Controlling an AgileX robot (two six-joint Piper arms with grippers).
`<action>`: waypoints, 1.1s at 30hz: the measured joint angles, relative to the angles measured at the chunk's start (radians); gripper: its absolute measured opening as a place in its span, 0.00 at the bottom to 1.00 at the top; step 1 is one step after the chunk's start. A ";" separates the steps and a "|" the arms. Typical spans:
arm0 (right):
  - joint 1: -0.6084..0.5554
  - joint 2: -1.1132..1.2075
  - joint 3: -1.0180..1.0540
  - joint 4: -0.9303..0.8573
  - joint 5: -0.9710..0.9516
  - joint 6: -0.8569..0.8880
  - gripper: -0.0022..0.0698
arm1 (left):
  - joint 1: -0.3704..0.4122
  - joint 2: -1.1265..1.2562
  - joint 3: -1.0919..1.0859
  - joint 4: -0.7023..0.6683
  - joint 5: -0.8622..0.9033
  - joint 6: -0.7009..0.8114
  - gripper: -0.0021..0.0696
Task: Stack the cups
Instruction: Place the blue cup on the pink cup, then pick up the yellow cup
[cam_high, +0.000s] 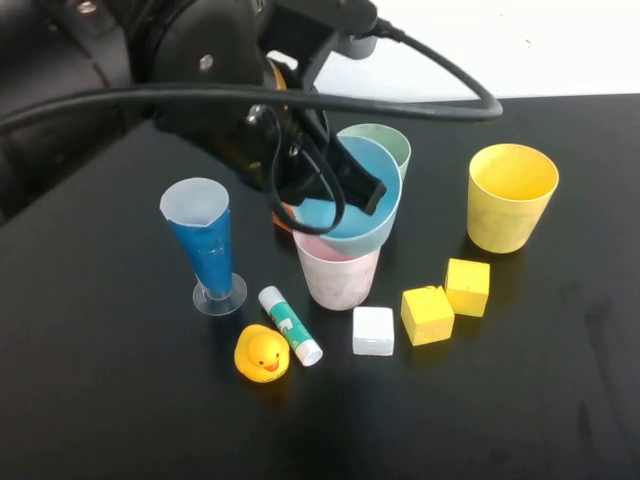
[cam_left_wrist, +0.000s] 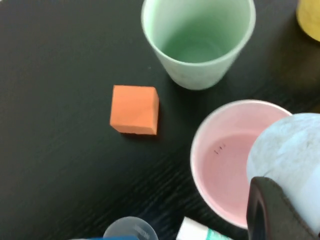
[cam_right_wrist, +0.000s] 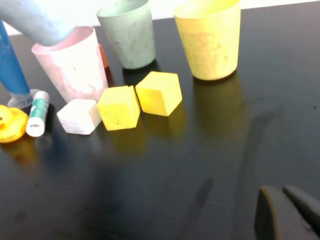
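Black left gripper (cam_high: 370, 190) clamps the light blue cup (cam_high: 352, 205) by its rim, tilted above the pink cup (cam_high: 338, 275). Green cup (cam_high: 385, 143) stands behind, yellow cup (cam_high: 510, 196) apart. Right gripper (cam_right_wrist: 285, 212) is closed, empty. No legible writing.

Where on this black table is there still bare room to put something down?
Free: the near-right table, beyond the yellow blocks and below the yellow cup; also the near-left, left of the duck. Crowded: the middle, where the left gripper holds the blue cup over the pink cup. The right gripper hangs shut out of the high view.
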 joint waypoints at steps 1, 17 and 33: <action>0.000 0.000 0.000 0.000 0.000 0.000 0.03 | 0.008 0.009 -0.012 0.000 0.000 -0.004 0.04; 0.000 0.000 0.000 0.000 0.006 -0.002 0.03 | 0.110 0.136 -0.100 -0.133 0.089 0.056 0.04; 0.000 0.000 -0.013 -0.002 0.006 -0.030 0.03 | 0.112 0.122 -0.100 -0.056 0.042 0.063 0.40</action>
